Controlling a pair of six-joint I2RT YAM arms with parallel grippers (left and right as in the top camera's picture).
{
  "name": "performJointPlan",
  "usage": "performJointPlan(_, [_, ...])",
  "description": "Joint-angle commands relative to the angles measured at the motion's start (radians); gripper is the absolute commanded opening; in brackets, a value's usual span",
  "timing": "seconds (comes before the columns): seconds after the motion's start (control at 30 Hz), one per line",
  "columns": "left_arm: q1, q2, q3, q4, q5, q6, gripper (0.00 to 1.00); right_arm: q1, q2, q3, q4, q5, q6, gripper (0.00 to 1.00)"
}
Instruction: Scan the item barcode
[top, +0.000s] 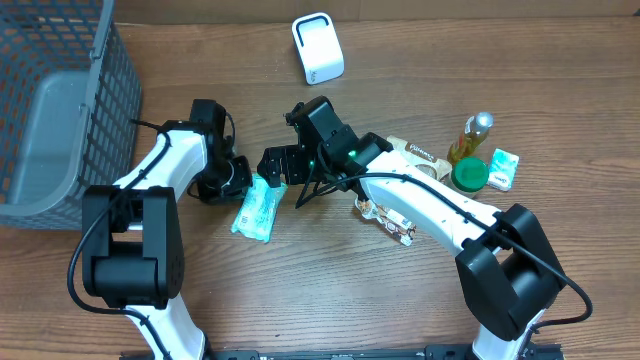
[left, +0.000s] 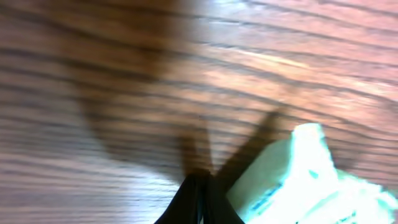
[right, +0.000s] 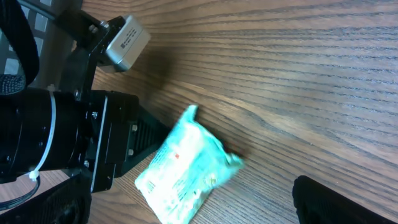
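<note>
The item, a teal-and-white plastic packet (top: 254, 208), lies flat on the wooden table. It fills the lower middle of the right wrist view (right: 186, 168) and the lower right corner of the left wrist view (left: 305, 183). My left gripper (top: 243, 181) is shut, its tips (left: 199, 186) pressed together just left of the packet's edge with nothing between them. My right gripper (top: 283, 165) hovers open above the packet's upper end, its jaws (right: 196, 214) spread wide on either side of it. A white scanner (top: 318, 47) stands at the back of the table. No barcode is readable.
A grey mesh basket (top: 60, 110) stands at the far left. To the right are a green bottle (top: 471, 136), a green-lidded jar (top: 468, 175), a small green box (top: 504, 168) and snack packets (top: 390, 220) under the right arm.
</note>
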Motion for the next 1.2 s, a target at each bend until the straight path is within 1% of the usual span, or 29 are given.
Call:
performJointPlan(0.0, [-0.005,0.017,0.015,-0.009,0.032,0.006,0.05,0.003,0.008,0.011,0.006,-0.005,-0.002,1.00])
performJointPlan(0.13, [0.016,0.016,0.098,-0.056,-0.032,0.007,0.05,0.004,0.008,0.011,0.006,-0.005,-0.002,1.00])
performJointPlan(0.23, [0.050,0.016,0.199,-0.108,-0.058,0.013,0.05,0.003,0.008,0.011,0.006,-0.005,-0.002,1.00])
performJointPlan(0.4, [0.101,0.016,0.324,-0.118,-0.156,0.063,0.10,0.003,0.008,0.011,0.006,-0.005,-0.002,1.00])
performJointPlan(0.43, [0.110,0.016,0.338,-0.115,-0.188,0.074,0.15,0.003,0.008,0.011,0.006,-0.005,-0.002,1.00])
performJointPlan(0.47, [0.117,0.016,0.344,-0.109,-0.217,0.089,0.22,0.003,0.008,0.011,0.006,-0.005,-0.003,1.00])
performJointPlan(0.53, [0.127,0.016,0.344,-0.093,-0.282,0.128,0.42,0.003,0.008,0.011,0.006,-0.005,-0.003,1.00])
performJointPlan(0.63, [0.139,0.017,0.342,-0.085,-0.386,0.145,0.67,0.003,0.008,0.011,0.006,-0.005,-0.003,1.00])
performJointPlan(0.67, [0.141,0.017,0.342,-0.086,-0.406,0.145,0.77,0.003,0.008,0.011,0.006,-0.005,-0.002,1.00])
performJointPlan(0.7, [0.145,0.017,0.342,-0.094,-0.420,0.144,1.00,0.003,0.008,0.011,0.006,-0.005,-0.002,1.00])
performJointPlan(1.17, [0.144,0.017,0.342,-0.092,-0.417,0.144,1.00,0.003,0.008,0.011,0.006,-0.005,-0.002,1.00])
